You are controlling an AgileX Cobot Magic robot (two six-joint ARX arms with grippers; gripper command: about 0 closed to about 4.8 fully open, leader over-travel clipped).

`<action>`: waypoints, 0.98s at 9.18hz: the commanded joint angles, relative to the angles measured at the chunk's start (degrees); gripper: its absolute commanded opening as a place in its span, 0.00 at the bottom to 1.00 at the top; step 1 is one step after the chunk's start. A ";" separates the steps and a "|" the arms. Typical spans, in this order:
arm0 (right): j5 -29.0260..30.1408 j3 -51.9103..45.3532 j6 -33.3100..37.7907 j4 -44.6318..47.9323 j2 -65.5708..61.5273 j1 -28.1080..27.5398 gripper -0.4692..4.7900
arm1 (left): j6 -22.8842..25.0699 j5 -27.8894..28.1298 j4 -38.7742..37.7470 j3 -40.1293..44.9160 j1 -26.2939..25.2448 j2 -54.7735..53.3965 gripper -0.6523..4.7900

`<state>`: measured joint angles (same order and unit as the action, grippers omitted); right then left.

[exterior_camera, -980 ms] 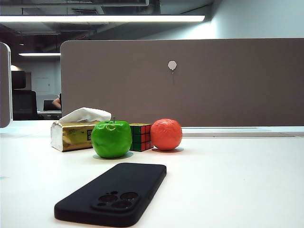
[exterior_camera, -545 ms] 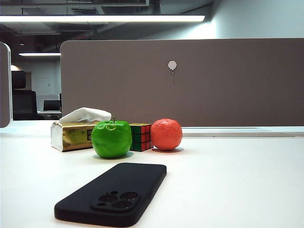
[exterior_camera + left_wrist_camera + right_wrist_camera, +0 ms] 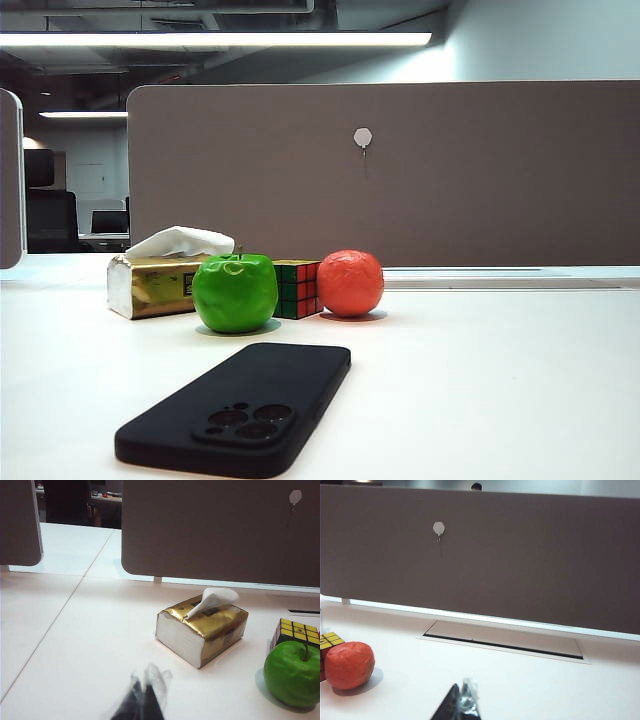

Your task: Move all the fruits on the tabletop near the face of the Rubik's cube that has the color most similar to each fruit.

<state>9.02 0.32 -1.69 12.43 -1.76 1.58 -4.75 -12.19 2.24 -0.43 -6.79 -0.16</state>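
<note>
On the white tabletop [image 3: 480, 380] the green apple [image 3: 235, 292] touches the Rubik's cube [image 3: 297, 288] on its green side, and the orange [image 3: 350, 283] sits against its red side. Neither arm appears in the exterior view. The left wrist view has my left gripper [image 3: 145, 680] shut and empty, hovering well above bare table short of the apple [image 3: 292, 672] and cube [image 3: 295, 632]. In the right wrist view, my right gripper [image 3: 462, 692] is shut and empty, well away from the orange [image 3: 349, 665] and the cube's corner [image 3: 327, 642].
A gold tissue pack [image 3: 155, 283] lies just left of the apple. A black phone [image 3: 240, 405] lies face down in front of the fruits. A grey partition [image 3: 400, 170] closes off the back, with a cable slot [image 3: 502, 642] at its foot.
</note>
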 commanded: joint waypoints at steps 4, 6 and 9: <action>-5.29 0.00 0.22 -0.13 -0.02 0.98 0.09 | -1.68 5.77 0.00 -0.22 0.02 -0.04 0.11; -5.29 0.00 0.24 -0.13 -0.02 0.98 0.09 | -1.66 5.75 0.00 -0.22 0.63 -0.04 0.11; -5.20 0.00 0.24 -0.22 -0.02 1.03 0.09 | 1.53 14.73 -1.49 -0.20 11.63 -0.04 0.11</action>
<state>4.05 0.32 -1.56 11.51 -1.76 2.52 -3.62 2.44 0.08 -0.43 4.93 -0.19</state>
